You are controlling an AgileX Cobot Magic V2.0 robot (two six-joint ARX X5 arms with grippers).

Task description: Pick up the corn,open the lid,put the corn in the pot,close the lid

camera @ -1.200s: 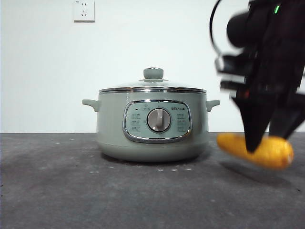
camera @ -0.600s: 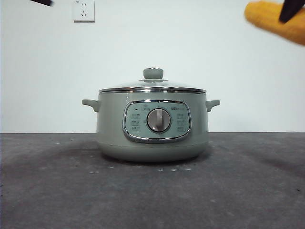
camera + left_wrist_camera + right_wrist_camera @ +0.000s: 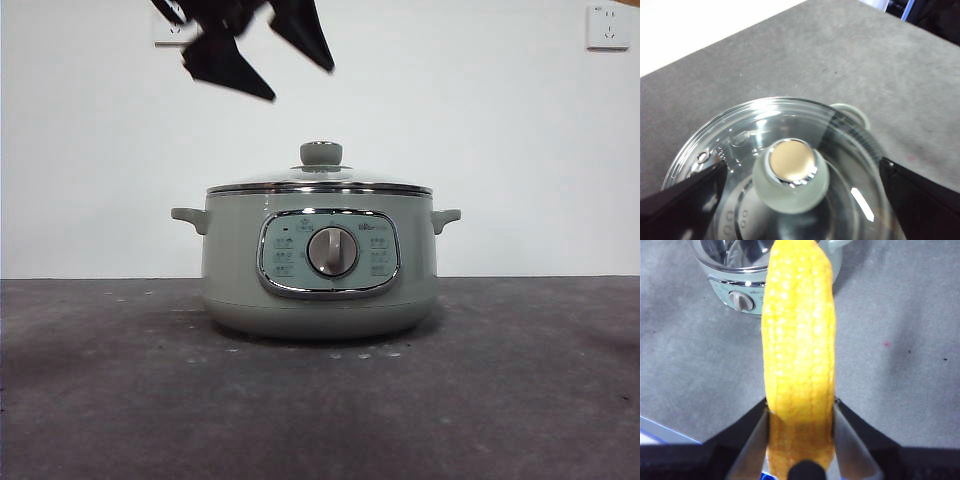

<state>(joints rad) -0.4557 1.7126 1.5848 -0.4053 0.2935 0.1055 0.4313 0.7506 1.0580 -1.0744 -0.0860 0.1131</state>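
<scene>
Lifted out of the front view, the corn (image 3: pixel 799 340) is riding clamped in my right gripper (image 3: pixel 800 415) while my left gripper (image 3: pixel 258 55), spread wide, is hovering over the lid (image 3: pixel 320 180) on the pot (image 3: pixel 320 270), lining up on the knob (image 3: pixel 791 175).

Your right claw (image 3: pixel 800 412) is clamped on the corn (image 3: pixel 799 340), one jaw pressed against each side of the cob near its lower end. The yellow cob runs lengthwise away from the camera, its rows of kernels facing you, and it fills the middle of the view. Past its far tip you can see part of the sage-green pot (image 3: pixel 735 282) standing on the grey bench (image 3: pixel 900 350), with its chrome-framed panel and silver dial (image 3: pixel 743 300) showing. The cob hides much of the pot.
</scene>
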